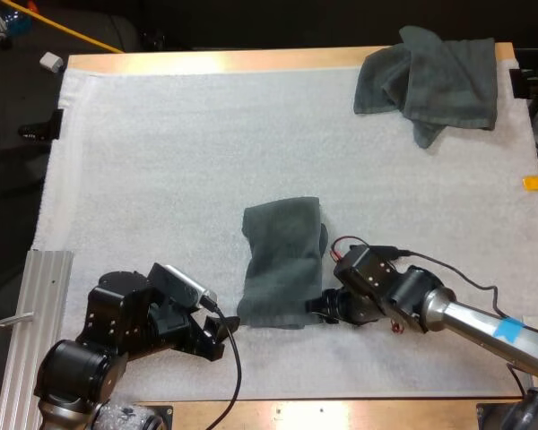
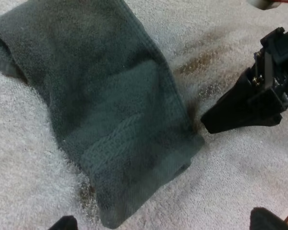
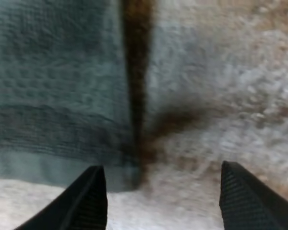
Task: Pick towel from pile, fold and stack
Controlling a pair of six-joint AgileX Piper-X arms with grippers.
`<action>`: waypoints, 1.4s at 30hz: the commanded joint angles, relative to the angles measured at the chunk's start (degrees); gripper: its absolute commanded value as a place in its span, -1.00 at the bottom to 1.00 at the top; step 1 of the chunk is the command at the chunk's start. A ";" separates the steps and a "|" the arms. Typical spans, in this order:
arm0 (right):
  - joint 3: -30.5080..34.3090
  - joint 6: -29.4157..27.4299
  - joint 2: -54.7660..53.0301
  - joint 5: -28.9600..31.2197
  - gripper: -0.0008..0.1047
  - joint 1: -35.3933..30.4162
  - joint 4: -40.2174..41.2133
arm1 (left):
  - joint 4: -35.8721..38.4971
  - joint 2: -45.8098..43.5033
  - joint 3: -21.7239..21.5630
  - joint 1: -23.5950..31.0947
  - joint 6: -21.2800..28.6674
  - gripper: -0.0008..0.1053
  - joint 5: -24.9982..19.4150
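The right gripper [image 3: 163,201] has its jaws apart and holds nothing. It sits low over the mat [image 1: 161,161], at the near right corner of the folded towel [image 1: 282,260]. The left gripper [image 2: 163,224] has its jaws wide apart and empty, just beside the folded towel's near left edge. The folded towel lies flat at the near centre of the mat, between both grippers. A crumpled towel [image 1: 430,81] lies at the far right corner.
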 commanded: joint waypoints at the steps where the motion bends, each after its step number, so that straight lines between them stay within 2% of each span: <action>1: 0.62 1.30 0.44 -2.39 -0.01 0.06 -3.60 | 0.61 0.23 -0.25 -0.22 -0.26 0.30 0.47; 7: 0.44 4.27 4.05 -4.99 -0.03 0.00 -7.23 | 1.09 0.22 -0.22 -0.18 -0.24 0.29 0.58; 12: 0.48 6.34 5.91 -5.96 -0.25 -0.09 -9.10 | 1.16 0.19 -0.25 -0.10 -0.20 0.29 0.71; 18: 0.46 8.15 7.92 -7.31 -0.26 -0.07 -11.12 | 1.18 0.31 -0.30 -0.06 -0.21 0.29 0.98; 21: 0.37 8.53 7.74 -7.32 -0.39 -0.06 -11.23 | 1.35 0.23 -0.29 -0.14 -0.28 0.29 0.95; 23: 0.22 8.02 6.96 -6.86 -0.38 -0.07 -11.11 | 1.51 0.14 -0.25 -0.14 -0.23 0.30 0.75; 28: 0.18 7.59 6.67 -6.81 -0.96 -0.16 -10.88 | 1.71 0.08 -0.14 -0.14 -0.07 0.30 0.87; 29: 0.08 7.41 6.61 -6.81 -0.99 -0.12 -10.98 | 1.71 0.06 -0.19 -0.12 -0.04 0.30 0.86; 35: 0.13 4.77 4.11 -4.58 -0.99 -0.09 -7.89 | 1.82 0.05 -0.21 -0.20 0.20 0.30 0.81; 42: 0.10 -1.45 -3.41 4.43 -0.98 -0.29 3.59 | 1.87 -0.05 -0.22 -0.26 0.57 0.29 0.96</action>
